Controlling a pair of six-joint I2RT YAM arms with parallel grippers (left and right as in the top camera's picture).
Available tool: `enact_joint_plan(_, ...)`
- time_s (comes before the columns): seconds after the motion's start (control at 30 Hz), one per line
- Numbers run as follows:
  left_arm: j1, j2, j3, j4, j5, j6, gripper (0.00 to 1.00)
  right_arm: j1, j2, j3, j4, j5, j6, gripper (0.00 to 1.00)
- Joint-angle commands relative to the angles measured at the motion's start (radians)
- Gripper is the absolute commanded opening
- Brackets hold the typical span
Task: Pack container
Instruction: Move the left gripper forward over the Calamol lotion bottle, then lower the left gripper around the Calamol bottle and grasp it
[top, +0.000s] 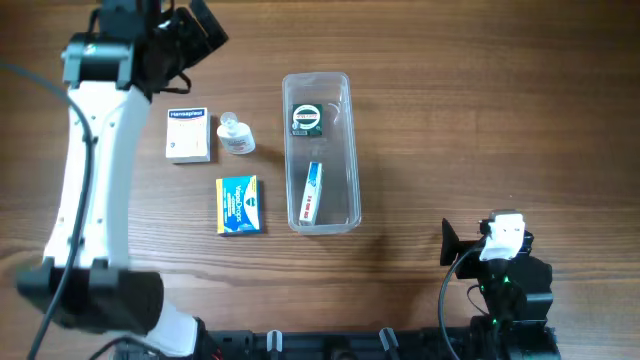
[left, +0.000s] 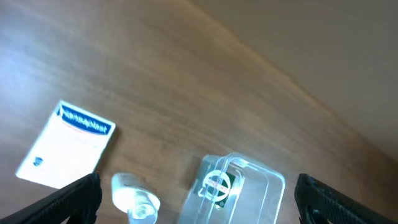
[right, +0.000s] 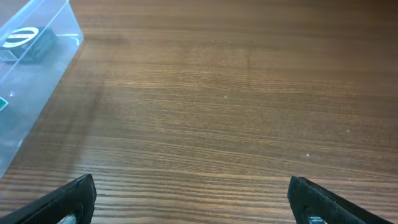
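The container (top: 347, 150) is a long clear tub in the middle of the table. It holds a dark green item with a white ring (top: 305, 119) and a small blue-and-white box (top: 312, 192). My left gripper (top: 203, 30) is open and empty, raised above the table's far left. In the left wrist view its jaws (left: 198, 186) spread over the container's end (left: 267, 186). My right gripper (top: 450, 244) is open and empty, low at the near right. In the right wrist view its jaws (right: 193, 190) face bare wood, with the container (right: 37, 74) at the left.
Left of the container lie a white Hansaplast box (top: 188, 134), a small clear bottle (top: 236, 135) and a blue-and-yellow box (top: 239, 204). The white box (left: 65, 146) and the bottle (left: 134, 199) also show in the left wrist view. The table's far edge (left: 298, 87) is near.
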Motion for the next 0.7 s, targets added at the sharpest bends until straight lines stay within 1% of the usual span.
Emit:
enact_joint_plan(0.0,0.005,0.044,0.022,-0.032,0.036,-0.204,1.0,-0.004,-0.012,-0.005,0.002,0.02,-0.012,1.0)
enact_joint_plan(0.03,0.004,0.048,0.022,-0.051,0.035,-0.25,1.0,-0.004,-0.012,-0.005,0.002,0.02,-0.012,1.0)
enact_joint_plan(0.07,-0.005,0.055,0.022,-0.088,0.035,-0.34,1.0,-0.004,-0.012,-0.005,0.002,0.02,-0.013,1.0)
enact_joint_plan(0.13,-0.018,0.059,0.022,-0.115,0.035,-0.42,1.0,-0.004,-0.012,-0.005,0.002,0.02,-0.012,1.0)
enact_joint_plan(0.3,-0.069,0.071,0.022,-0.192,0.035,-0.664,1.0,-0.004,-0.012,-0.005,0.002,0.02,-0.013,1.0)
enact_joint_plan(0.53,-0.129,0.089,0.017,-0.307,0.01,-0.949,1.0,-0.004,-0.012,-0.005,0.002,0.02,-0.013,1.0)
enact_joint_plan(0.6,-0.134,0.09,-0.014,-0.329,0.003,-1.034,1.0,-0.004,-0.012,-0.005,0.002,0.02,-0.012,1.0)
enact_joint_plan(0.67,-0.134,0.09,-0.047,-0.33,-0.001,-1.093,1.0,-0.004,-0.012,-0.005,0.002,0.02,-0.012,1.0)
